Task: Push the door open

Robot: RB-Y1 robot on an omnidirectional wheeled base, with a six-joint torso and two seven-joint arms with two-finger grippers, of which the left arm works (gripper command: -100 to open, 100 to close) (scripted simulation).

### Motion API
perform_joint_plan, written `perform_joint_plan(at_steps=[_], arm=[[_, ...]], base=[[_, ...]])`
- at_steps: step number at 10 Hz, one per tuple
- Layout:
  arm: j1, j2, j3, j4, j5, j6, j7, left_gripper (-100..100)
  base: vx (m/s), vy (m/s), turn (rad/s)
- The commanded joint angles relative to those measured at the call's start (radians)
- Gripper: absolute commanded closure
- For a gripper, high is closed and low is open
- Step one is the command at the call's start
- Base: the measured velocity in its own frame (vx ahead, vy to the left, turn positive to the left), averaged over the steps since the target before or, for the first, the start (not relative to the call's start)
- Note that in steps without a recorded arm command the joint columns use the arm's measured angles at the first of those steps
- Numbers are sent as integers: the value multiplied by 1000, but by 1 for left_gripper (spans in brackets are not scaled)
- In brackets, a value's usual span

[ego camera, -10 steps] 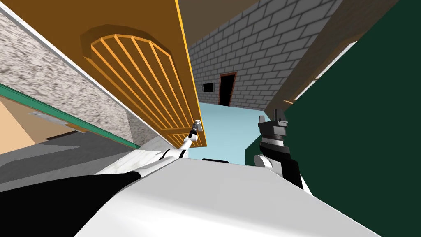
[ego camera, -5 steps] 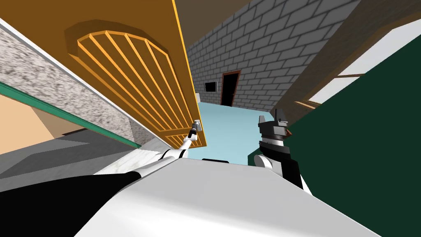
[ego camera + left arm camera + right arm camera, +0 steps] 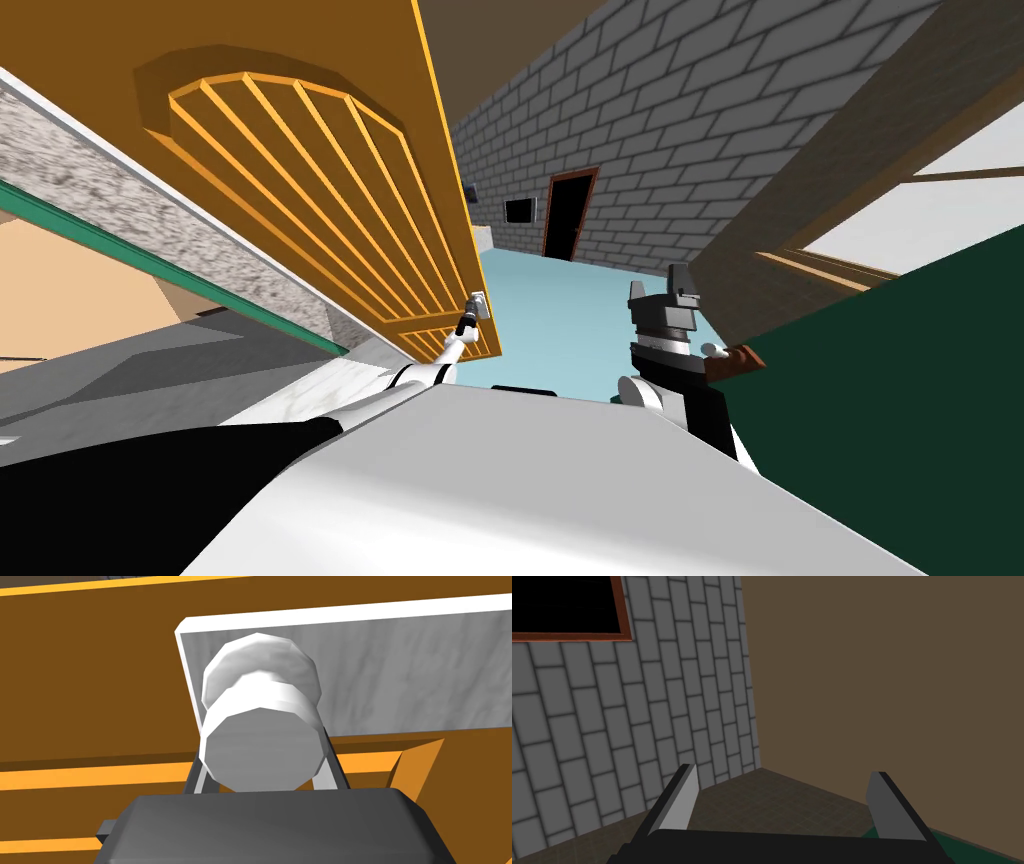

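An orange-brown door [image 3: 300, 150] with an arched slatted panel stands swung open on my left, its free edge facing the room ahead. My left gripper [image 3: 470, 318] is stretched out to the door's white knob [image 3: 479, 305]. In the left wrist view the gripper [image 3: 260, 761] is shut on the round white knob [image 3: 260, 741], a finger [image 3: 327, 768] pressed to each side, with a grey plate [image 3: 400, 676] behind it on the door [image 3: 90, 676]. My right gripper [image 3: 678, 290] is held up at the right, open [image 3: 783, 772], with nothing between its fingers.
A dark green wall [image 3: 900, 400] stands close on my right, with a small brown block [image 3: 735, 360] at its edge. A pale blue floor [image 3: 560, 310] runs ahead to a grey brick wall [image 3: 650, 150] with a black doorway [image 3: 567, 215]. A speckled wall [image 3: 150, 230] lies on the left.
The door has swung further away to the left with my left gripper still on its knob. I have moved forward, so the green wall has slid right and more of the room shows.
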Motion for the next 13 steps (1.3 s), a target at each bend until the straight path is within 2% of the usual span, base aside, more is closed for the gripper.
perform_joint_plan(at_steps=[1,8,9,10,12,13], arm=[[-10,14,16,16,-2,-13,4,100],[-10,27,57,27,-19,-17,11,100],[-18,-4,43,24,-25,-15,-11,-100],[-20,-16,39,22,-28,-14,-18,-100],[-29,-73,21,10,-43,-11,-55,-100],[-29,-73,21,10,-43,-11,-55,-100]], base=[[176,-83,131],[167,-93,144],[34,-30,244],[-102,44,158],[-163,79,171],[-135,24,117]])
